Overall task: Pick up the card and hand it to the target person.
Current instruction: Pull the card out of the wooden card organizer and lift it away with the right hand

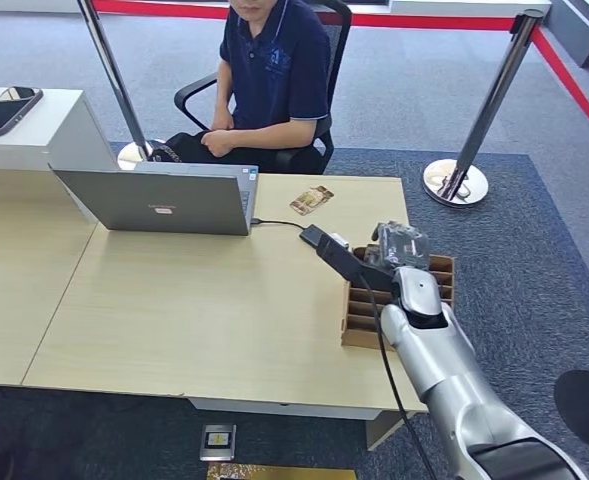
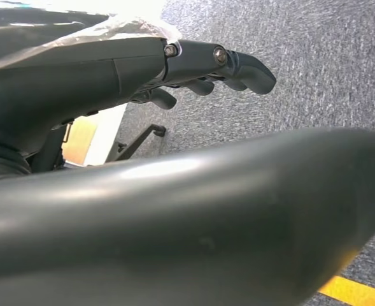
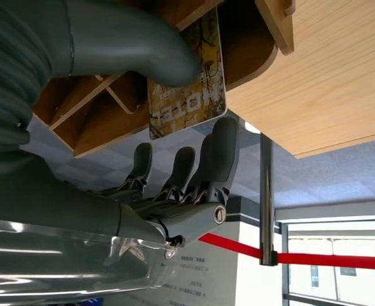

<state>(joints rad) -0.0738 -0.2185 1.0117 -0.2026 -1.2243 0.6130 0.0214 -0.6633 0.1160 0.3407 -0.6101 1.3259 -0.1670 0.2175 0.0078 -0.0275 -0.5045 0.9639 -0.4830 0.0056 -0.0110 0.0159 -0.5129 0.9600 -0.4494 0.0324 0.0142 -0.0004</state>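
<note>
Head view: bright, even indoor light, sharp w/ soft shadows under the table (image 1: pixel 200 300). Left wrist view: near robot parts blurred, glossy highlights, overexposed patch at top edge. Right wrist view: backlit by bright windows, near hand (image 3: pixel 185 185) soft, glare on clear plastic cover.

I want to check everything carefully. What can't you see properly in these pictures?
- Head view: the right hand covers the card it takes from the wooden rack.
- Right wrist view: the thumb hides part of the card; its print shows upside down.
- Head view: the card on the table is too small to read.
- Left wrist view: dark robot parts block most of the floor.
</note>
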